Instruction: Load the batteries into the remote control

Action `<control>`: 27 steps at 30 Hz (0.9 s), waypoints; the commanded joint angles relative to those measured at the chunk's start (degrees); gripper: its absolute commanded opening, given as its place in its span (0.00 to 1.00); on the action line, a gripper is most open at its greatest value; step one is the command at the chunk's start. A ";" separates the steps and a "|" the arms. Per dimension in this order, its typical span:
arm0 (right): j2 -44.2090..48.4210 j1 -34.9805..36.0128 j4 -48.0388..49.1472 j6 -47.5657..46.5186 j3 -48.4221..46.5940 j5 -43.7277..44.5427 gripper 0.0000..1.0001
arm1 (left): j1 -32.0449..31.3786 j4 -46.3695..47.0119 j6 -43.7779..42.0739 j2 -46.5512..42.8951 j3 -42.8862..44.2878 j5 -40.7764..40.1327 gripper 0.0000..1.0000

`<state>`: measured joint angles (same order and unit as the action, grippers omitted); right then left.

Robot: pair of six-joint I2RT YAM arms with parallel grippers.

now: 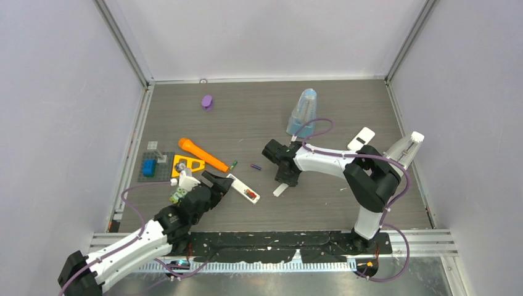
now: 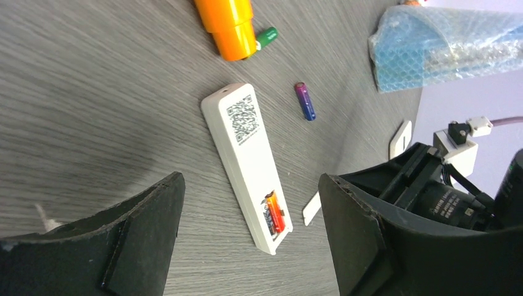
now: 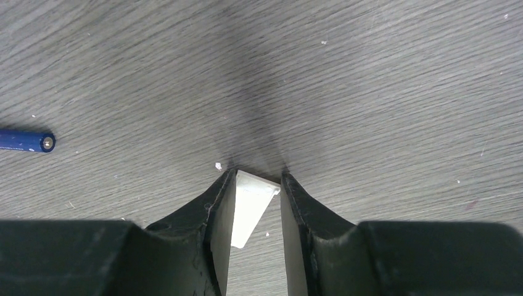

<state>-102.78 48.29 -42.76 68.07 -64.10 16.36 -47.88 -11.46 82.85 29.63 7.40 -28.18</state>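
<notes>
L fingers (image 1: 217,182) released, spread wide, nothing in them. They hang over the remote (image 2: 240,142); in L wrist view the remote lies btwn the two pads, no contact visible.

Remote is flat on the counter (image 1: 333,206), back side up, QR sticker showing. Batt bay is open at its near-right end (top view). Red cell (image 2: 275,213) is seated in the bay along one side. Rest of the bay is too small to read.

Other cells are loose on the counter:
- purple cell (image 2: 304,101): btwn remote and R arm, clear of both. Also at the L edge of R wrist view.
- green cell (image 2: 267,37): right at the end of the orange cylinder (image 1: 203,155), touching it in L wrist view.

R fingers (image 1: 288,177) are down at the counter, bracketing a small white flat piece (image 3: 250,206), gap narrow. Piece sits skewed in the gap: one long edge against one finger, a corner at the other tip, daylight along the rest. Can't tell if it's clamped or just straddled. Piece is near the remote's bay end, not touching it.

Rest of the counter:
- blue mesh bag (image 1: 303,114): far side, upright-ish.
- white card (image 1: 361,139): R of the bag, beside R arm's elbow.
- purple lump (image 1: 207,102): far L.
- yellow triangle part (image 1: 187,165): just L of the orange cylinder.
- blue block (image 1: 149,167): on a grey plate at L edge.
</notes>
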 commanded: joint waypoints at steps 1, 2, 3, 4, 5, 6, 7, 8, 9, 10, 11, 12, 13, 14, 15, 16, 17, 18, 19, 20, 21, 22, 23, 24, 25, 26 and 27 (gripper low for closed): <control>-5.82 -0.39 -0.49 0.57 3.17 1.09 0.31 | -0.11 8.12 -5.75 1.22 0.68 1.69 0.81; -5.67 -0.39 -0.46 0.40 2.88 1.36 0.31 | -0.11 9.77 -7.10 1.85 0.76 2.52 0.81; -5.45 -0.39 -0.43 0.09 2.56 1.42 0.31 | -0.11 11.02 -8.41 2.55 0.96 3.31 0.81; -5.30 -0.39 -0.47 -0.02 2.43 1.53 0.30 | -0.10 12.78 -9.63 3.29 1.36 4.17 0.81; -4.90 -0.39 -0.52 -0.35 2.34 1.69 0.30 | -0.11 14.13 -11.01 4.16 1.79 5.24 0.81; -4.58 -0.33 -0.54 -0.50 2.32 1.76 0.30 | -0.11 16.04 -12.54 5.08 2.09 6.32 0.81; -3.93 -0.36 -0.45 -0.78 2.36 1.88 0.30 | -0.11 18.24 -14.03 6.01 2.29 7.65 0.81; -3.57 -0.38 -0.47 -0.98 2.38 1.95 0.30 | -0.11 20.50 -15.67 7.63 2.61 9.23 0.81; -2.78 -0.39 -0.48 -1.29 2.44 1.99 0.30 | -0.11 22.73 -17.18 8.98 2.94 10.72 0.81; -2.42 -0.39 -0.39 -1.68 2.50 2.00 0.30 | -0.11 24.62 -18.60 10.53 3.48 12.77 0.81; -1.61 -0.44 -0.39 -1.83 2.51 1.96 0.30 | -0.11 26.38 -19.69 12.06 4.11 14.21 0.81; -0.84 -0.47 -0.39 -2.12 2.49 1.90 0.30 | -0.11 27.92 -20.87 13.69 4.96 15.65 0.81; -0.40 -0.50 -0.52 -2.27 2.53 2.03 0.30 | -0.11 29.20 -21.63 15.30 5.56 17.03 0.81; 0.61 -0.49 -0.59 -2.43 2.56 2.15 0.30 | -0.11 30.47 -21.92 16.70 5.95 18.11 0.81; 1.07 -0.44 -0.59 -2.60 2.52 2.40 0.30 | -0.11 31.78 -22.14 18.12 6.22 19.08 0.81; 1.92 -0.46 -0.58 -3.13 2.34 2.55 0.30 | -0.11 32.78 -22.20 19.17 6.49 19.73 0.80; 2.30 -0.50 -0.72 -3.35 2.19 3.00 0.30 | -0.11 33.49 -22.09 20.13 6.69 20.21 0.80; 2.76 -0.49 -0.94 -4.01 1.82 3.27 0.30 | -0.11 34.22 -21.98 20.94 6.93 20.60 0.80; 2.89 -0.46 -1.23 -4.31 1.62 3.47 0.30 | -0.11 34.53 -22.02 21.68 7.24 20.89 0.80; 3.17 -0.43 -1.66 -4.85 1.13 4.07 0.30 | -0.11 34.67 -22.08 21.99 7.46 21.03 0.80; 3.36 -0.40 -1.77 -5.08 1.01 4.27 0.30 | -0.11 34.73 -22.23 22.24 7.63 21.14 0.80; 3.81 -0.44 -1.75 -5.63 0.89 4.68 0.30 | -0.11 34.81 -22.41 22.38 7.84 21.18 0.80; 4.08 -0.38 -1.68 -5.96 0.85 4.84 0.30 | -0.11 34.76 -22.59 22.48 8.00 21.34 0.80; 4.81 -0.39 -1.59 -6.45 0.85 5.11 0.30 | -0.11 34.94 -22.97 22.61 8.08 21.57 0.80; 5.15 -0.44 -1.56 -6.72 0.79 5.19 0.30 | -0.11 35.08 -23.20 22.68 8.27 21.94 0.80; 5.89 -0.41 -1.48 -7.69 0.52 5.22 0.30 | -0.11 35.09 -23.52 22.83 8.38 22.21 0.80; 6.53 -0.33 -1.46 -8.59 0.36 5.15 0.30 | -0.11 35.29 -23.85 23.03 8.46 22.47 0.80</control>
<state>-100.68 48.16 -42.78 62.76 -63.26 18.11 -47.88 19.62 61.67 52.23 13.28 -7.66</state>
